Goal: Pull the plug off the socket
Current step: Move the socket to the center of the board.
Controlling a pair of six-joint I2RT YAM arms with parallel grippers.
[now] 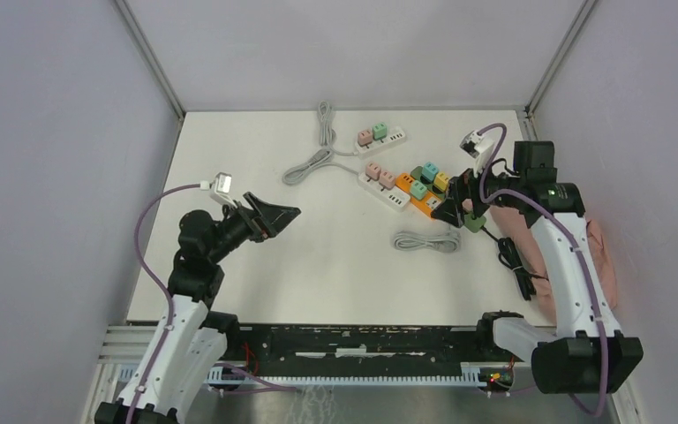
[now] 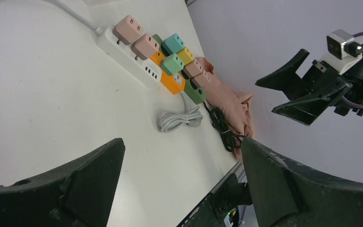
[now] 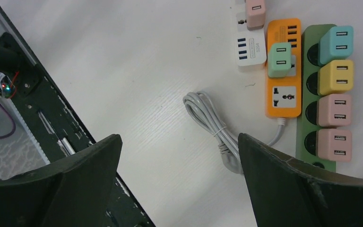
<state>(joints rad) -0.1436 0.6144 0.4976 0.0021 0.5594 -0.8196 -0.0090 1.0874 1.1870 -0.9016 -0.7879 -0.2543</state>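
Observation:
Several power strips lie at the back right of the table. A green strip (image 3: pixel 312 101) carries a teal plug (image 3: pixel 336 45), a yellow plug (image 3: pixel 336 77) and two pink plugs (image 3: pixel 334 109). Beside it an orange strip (image 3: pixel 283 97) holds a mint plug (image 3: pixel 280 59), and a white strip (image 3: pixel 251 45) holds pink plugs (image 2: pixel 128 28). My right gripper (image 1: pixel 455 196) hovers open above the near end of the green strip (image 1: pixel 472 221), touching nothing. My left gripper (image 1: pixel 284 221) is open and empty over bare table at the left, far from the strips.
A second white strip (image 1: pixel 381 139) with a pink and a green plug lies further back, its grey cord (image 1: pixel 313 159) trailing left. A coiled grey cable (image 1: pixel 425 240) lies in front of the strips. A black cable (image 1: pixel 514 261) and pink cloth (image 1: pixel 602 256) sit at the right edge.

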